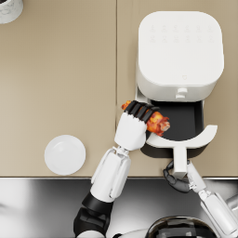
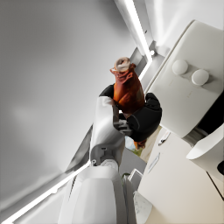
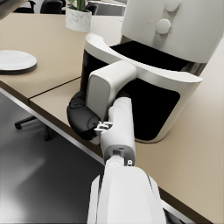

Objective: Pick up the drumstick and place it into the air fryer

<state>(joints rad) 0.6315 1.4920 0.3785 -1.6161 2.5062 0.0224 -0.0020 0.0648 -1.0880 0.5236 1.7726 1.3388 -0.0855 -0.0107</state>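
Drumstick [image 1: 157, 122] is held in the left hand [image 1: 133, 126], dark fingers [image 1: 141, 110] clamped around it, above the left edge of the open basket [image 1: 186, 122] of the air fryer [image 1: 179, 51]. The basket is drawn out toward the table [image 1: 56, 83] edge, and its white handle [image 1: 180, 160] is gripped by the right hand [image 1: 175, 179], fingers wrapped about it. A white plate [image 1: 65, 154] is seen well apart to the left on the table.
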